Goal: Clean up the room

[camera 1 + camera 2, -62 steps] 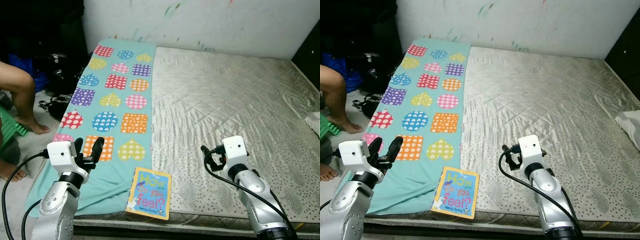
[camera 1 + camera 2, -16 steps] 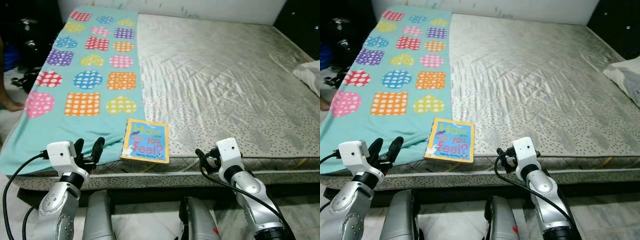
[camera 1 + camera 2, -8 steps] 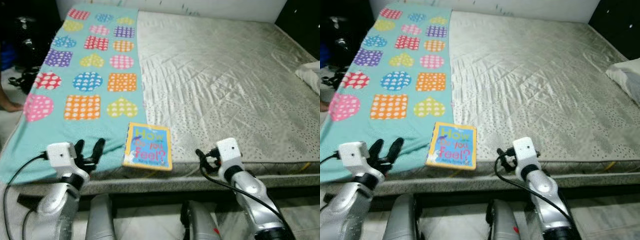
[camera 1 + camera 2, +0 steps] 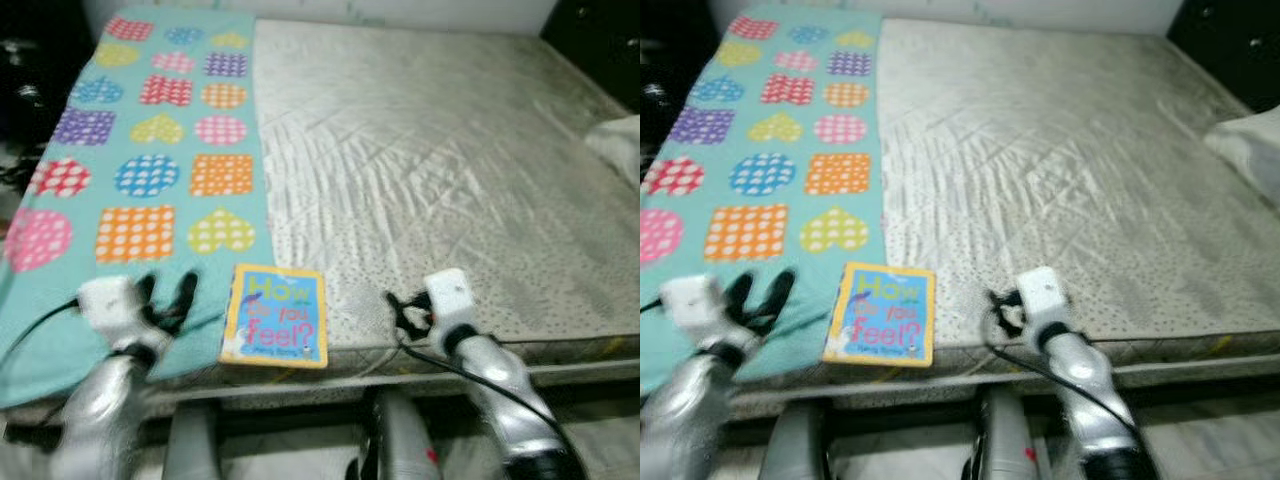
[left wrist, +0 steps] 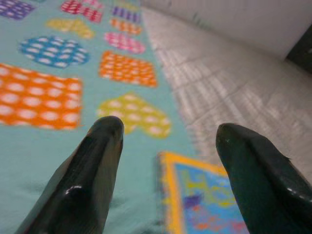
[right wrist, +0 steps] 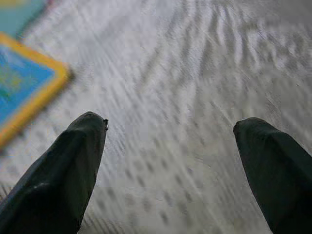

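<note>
A blue, yellow-edged book (image 4: 275, 315) lies at the bed's (image 4: 450, 170) front edge. It sits between the wide-open, empty left jaws (image 4: 164, 297) and right jaws (image 4: 403, 312).

- Head views: blurred throughout by camera motion.
- Pale bedding (image 4: 618, 140): cut off by right edge, kind indistinct.
- Book (image 6: 22, 92): one corner visible in each wrist view, rest cropped there, cover smeared.
- Patterned sheet (image 4: 150, 150): left portion beyond the frame.
- Dark items (image 4: 20, 90) at far left: unidentifiable.

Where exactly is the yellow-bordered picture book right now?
The yellow-bordered picture book lies flat at the mattress's near edge, between both grippers, beside the teal patterned blanket.
</note>
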Robot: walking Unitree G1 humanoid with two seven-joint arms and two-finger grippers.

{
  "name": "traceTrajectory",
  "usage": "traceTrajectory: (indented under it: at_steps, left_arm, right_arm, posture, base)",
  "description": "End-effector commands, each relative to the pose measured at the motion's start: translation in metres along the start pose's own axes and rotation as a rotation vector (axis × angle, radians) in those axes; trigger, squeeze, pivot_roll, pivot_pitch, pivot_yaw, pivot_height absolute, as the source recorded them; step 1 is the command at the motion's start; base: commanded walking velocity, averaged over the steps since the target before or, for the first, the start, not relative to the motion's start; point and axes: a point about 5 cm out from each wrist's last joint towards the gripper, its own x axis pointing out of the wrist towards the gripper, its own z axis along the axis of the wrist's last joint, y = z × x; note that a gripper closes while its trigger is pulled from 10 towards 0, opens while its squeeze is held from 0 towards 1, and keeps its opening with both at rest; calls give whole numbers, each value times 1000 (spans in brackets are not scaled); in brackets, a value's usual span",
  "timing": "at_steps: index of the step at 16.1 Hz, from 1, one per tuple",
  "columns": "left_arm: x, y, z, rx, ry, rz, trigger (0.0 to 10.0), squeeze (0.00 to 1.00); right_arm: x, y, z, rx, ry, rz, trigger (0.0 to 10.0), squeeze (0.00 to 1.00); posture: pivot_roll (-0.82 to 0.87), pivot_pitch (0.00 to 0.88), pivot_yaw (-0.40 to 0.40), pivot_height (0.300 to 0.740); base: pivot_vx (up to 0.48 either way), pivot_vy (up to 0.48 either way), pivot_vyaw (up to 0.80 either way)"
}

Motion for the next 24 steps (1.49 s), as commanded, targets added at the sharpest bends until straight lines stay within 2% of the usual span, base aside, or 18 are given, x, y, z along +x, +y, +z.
traceTrajectory:
  at_steps: [1,4,7,9,13,17,19,22,24]
  left_arm:
    - [-6,6,-4,9,27,36,10000,0]
    - [-6,13,-5,-27,42,84,10000,0]
    - [-1,19,-9,-56,95,111,10000,0]
    - [7,20,-10,-170,125,131,10000,0]
    - [11,8,-10,-214,185,94,10000,0]
    - [13,4,-16,-214,271,71,10000,0]
    - [11,9,-25,-224,340,80,10000,0]
    - [4,17,-35,-247,401,95,10000,0]
    - [1,20,-37,-251,407,95,10000,0]
  right_arm:
    - [-2,-3,-3,4,9,-7,10000,0]
    - [-2,-2,-3,5,9,-1,10000,0]
    - [-4,-7,-4,2,14,-10,10000,0]
    - [-9,-15,-4,-10,16,-31,10000,0]
    - [-23,-30,-1,-20,10,-59,10000,0]
    - [-38,-36,-3,-29,18,-68,10000,0]
    - [-46,-42,-4,-36,30,-83,10000,0]
    - [-48,-47,-4,-39,38,-98,10000,0]
    - [-48,-46,-3,-39,40,-98,10000,0]
  posture:
    - [-31,115,-87,549]
    - [-30,114,-89,519]
    - [-38,119,-93,519]
    - [-61,122,-92,519]
    - [-76,123,-87,519]
    - [-80,127,-79,519]
    - [-89,130,-71,519]
    - [-87,129,-70,519]
    - [-85,131,-72,519]
  base:
    - [0,0,0]
    - [0,0,0]
    - [0,0,0]
    - [0,0,0]
    - [0,0,0]
    - [0,0,0]
    - [0,0,0]
    - [0,0,0]
    - [0,0,0]
